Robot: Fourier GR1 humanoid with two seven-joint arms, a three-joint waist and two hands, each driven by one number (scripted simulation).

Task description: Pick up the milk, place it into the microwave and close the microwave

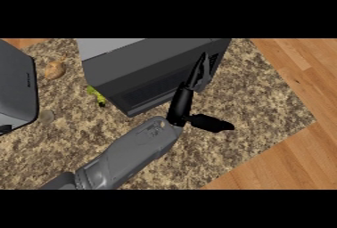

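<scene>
Desk (pixel 263 102): speckled stone top that carries everything here, with wood boards (pixel 296 147) beyond its right edge.
Microwave (pixel 145 67): the big dark box at the top centre. It looks closed all round, though I cannot tell if the door is fully home.
Grey box (pixel 14 89): a second appliance, cut by the left edge, well apart from the hand.
Left forearm (pixel 125 156): comes in from the lower left and slants up and right toward the microwave.
Left hand (pixel 179 107): open and holding nothing. Its straight fingers (pixel 199 71) lie at the right end of the microwave's front, touching it, and the thumb (pixel 211 123) sticks out to the right.
Key relation: the microwave lies up and left of the hand, and the hand's long axis runs up at that end of the front, so any closing push goes forward, into the microwave's front.
Right hand: not shown.
Milk: nowhere in sight, so probably inside the microwave.
Small things: a yellow-green scrap (pixel 96 95) at the microwave's lower left corner, a brown lump (pixel 54 69) and a round pebble-like thing (pixel 46 116) further left.
</scene>
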